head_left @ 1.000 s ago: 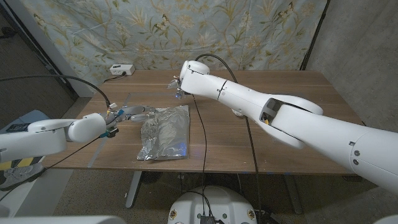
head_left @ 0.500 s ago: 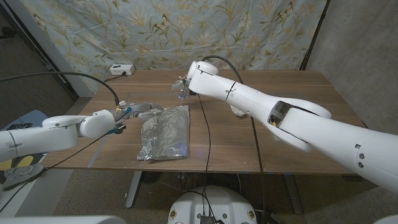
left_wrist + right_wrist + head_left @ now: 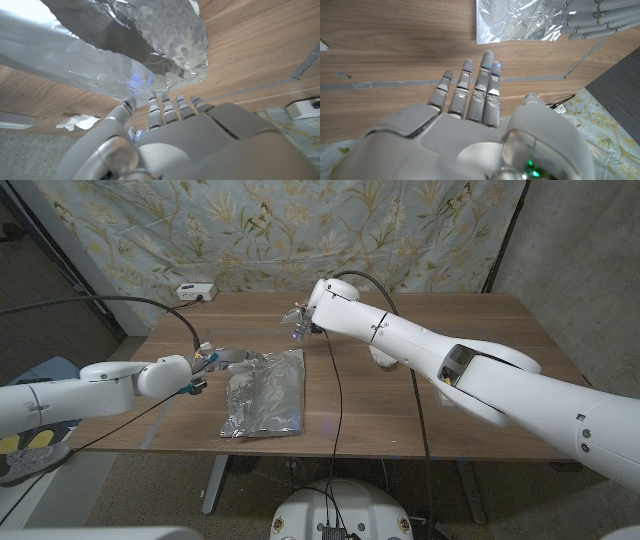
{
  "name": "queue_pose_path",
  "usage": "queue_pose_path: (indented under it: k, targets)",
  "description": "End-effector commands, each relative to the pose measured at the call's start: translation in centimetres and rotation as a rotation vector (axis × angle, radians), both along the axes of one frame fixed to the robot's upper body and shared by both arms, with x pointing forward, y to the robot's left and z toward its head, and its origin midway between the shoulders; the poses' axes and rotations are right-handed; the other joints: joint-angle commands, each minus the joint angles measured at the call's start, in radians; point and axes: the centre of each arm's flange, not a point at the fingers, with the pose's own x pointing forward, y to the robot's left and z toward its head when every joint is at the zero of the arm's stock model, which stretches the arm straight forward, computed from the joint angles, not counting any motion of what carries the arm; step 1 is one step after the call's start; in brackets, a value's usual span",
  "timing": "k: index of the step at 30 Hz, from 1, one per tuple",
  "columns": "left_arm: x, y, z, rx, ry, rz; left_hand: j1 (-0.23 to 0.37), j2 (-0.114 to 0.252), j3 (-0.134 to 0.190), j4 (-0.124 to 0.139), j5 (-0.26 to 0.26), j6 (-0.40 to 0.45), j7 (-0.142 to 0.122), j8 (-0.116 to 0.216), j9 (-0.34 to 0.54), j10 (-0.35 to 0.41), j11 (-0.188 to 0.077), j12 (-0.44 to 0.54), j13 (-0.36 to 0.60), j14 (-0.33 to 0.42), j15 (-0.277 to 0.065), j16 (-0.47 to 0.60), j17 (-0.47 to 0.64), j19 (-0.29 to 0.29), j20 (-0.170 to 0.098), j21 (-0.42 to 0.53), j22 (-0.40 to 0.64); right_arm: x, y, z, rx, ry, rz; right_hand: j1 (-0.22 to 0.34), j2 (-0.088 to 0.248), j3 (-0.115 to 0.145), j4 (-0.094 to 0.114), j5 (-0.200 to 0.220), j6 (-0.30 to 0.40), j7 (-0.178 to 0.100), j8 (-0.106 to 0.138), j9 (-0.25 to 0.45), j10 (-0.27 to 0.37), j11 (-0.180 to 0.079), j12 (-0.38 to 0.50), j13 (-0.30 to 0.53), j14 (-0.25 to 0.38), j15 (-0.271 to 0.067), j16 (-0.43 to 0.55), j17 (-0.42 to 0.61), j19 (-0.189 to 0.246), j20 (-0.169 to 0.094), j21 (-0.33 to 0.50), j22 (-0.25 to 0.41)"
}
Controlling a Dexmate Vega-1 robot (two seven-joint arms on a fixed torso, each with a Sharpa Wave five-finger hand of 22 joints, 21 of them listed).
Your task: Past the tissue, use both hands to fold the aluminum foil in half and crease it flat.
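The foil point(image 3: 265, 393) lies folded on the table point(image 3: 480, 370). The left hand point(image 3: 228, 357) reaches its far left corner, fingers point(image 3: 170, 106) straight and touching the crinkled edge, holding nothing. The right hand point(image 3: 296, 319) hovers just beyond the foil's far edge, fingers point(image 3: 470, 90) spread, empty.

- Left arm reaches in low from the side; the left hand point(image 3: 222, 358) stretches its fingers point(image 3: 170, 106) forward, close together.
- Right arm extends far across; the right hand point(image 3: 297, 319) hangs with fingers point(image 3: 470, 92) straight, holding nothing.
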Motion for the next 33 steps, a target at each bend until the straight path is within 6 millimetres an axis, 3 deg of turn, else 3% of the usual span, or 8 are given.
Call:
queue_pose_path:
  k: [1, 19, 33]
  targets:
    - [-0.1, 0.9, -0.6, 0.030, 0.036, 0.028, 0.005, -0.005, -0.003, -0.001, -0.007, 0.008, -0.003, 0.009, 0.002, 0.008, -0.005, 0.006, 0.003, 0.006, -0.001, 0.006, -0.001, 0.000, -0.002, 0.005, 0.001, 0.5, -0.8, 0.1, 0.011, 0.002, -0.021, 0.005, -0.005, 0.003, -0.002, -0.004, -0.005, -0.001, 0.004, 0.000, -0.003, -0.001, -0.003, 0.003, 0.002, -0.004, -0.003, 0.003, 0.010, -0.001, 0.003, 0.004]
    - [0.3, 0.3, -2.7, 0.081, 0.001, 0.056, 0.007, 0.000, -0.010, -0.001, -0.011, 0.021, 0.002, 0.013, 0.002, 0.027, -0.004, 0.013, 0.003, 0.025, -0.002, 0.012, 0.000, 0.007, -0.002, 0.007, 0.002, 0.0, -1.9, -1.0, 0.028, -0.005, -0.027, 0.002, 0.001, 0.009, -0.003, -0.007, 0.000, -0.007, 0.008, 0.000, -0.001, -0.007, -0.001, 0.006, 0.004, -0.012, -0.006, 0.004, 0.011, -0.002, 0.002, 0.004]
    - [0.6, -0.1, -3.0, 0.080, -0.001, 0.057, 0.006, -0.002, -0.012, 0.000, -0.012, 0.025, 0.000, 0.012, 0.002, 0.029, -0.006, 0.012, 0.003, 0.028, -0.004, 0.010, 0.000, 0.009, -0.004, 0.007, 0.002, -2.9, -1.7, -2.2, -0.021, -0.157, -0.023, 0.015, -0.003, 0.019, -0.020, -0.013, 0.022, -0.039, 0.016, 0.000, -0.020, -0.036, -0.017, -0.004, -0.002, -0.044, -0.014, 0.001, 0.036, -0.008, 0.008, 0.003]
